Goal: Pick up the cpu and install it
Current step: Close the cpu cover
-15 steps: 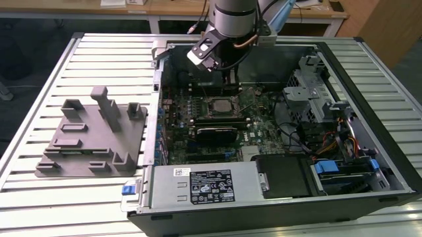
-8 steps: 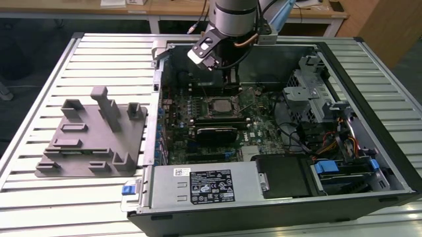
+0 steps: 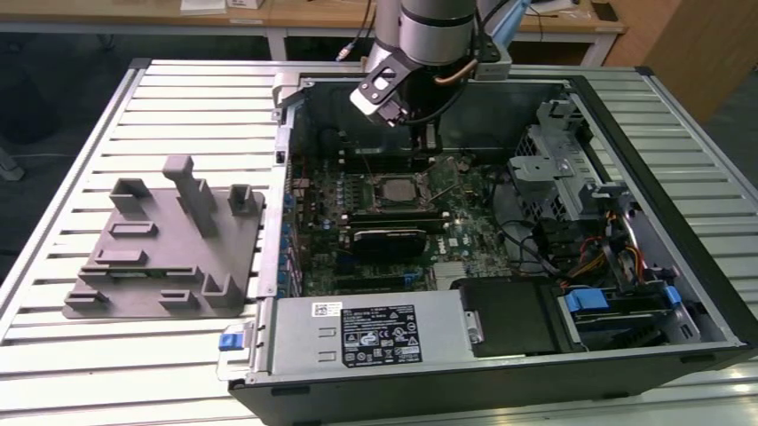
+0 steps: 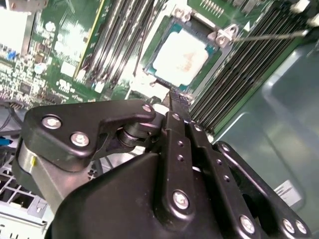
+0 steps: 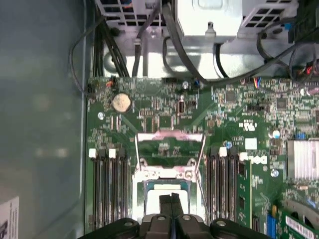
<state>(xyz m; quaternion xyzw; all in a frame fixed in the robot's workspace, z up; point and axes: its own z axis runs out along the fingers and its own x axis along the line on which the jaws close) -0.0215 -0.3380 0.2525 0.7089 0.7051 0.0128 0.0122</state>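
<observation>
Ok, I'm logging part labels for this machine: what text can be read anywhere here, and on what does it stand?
Power supply label: dense print, too small to read.
Barcode sticker beside it: too small to read.
White sticker on the case wall: blurred.
Motherboard print: too small to read.
Nothing is clear enough to quote.
</observation>
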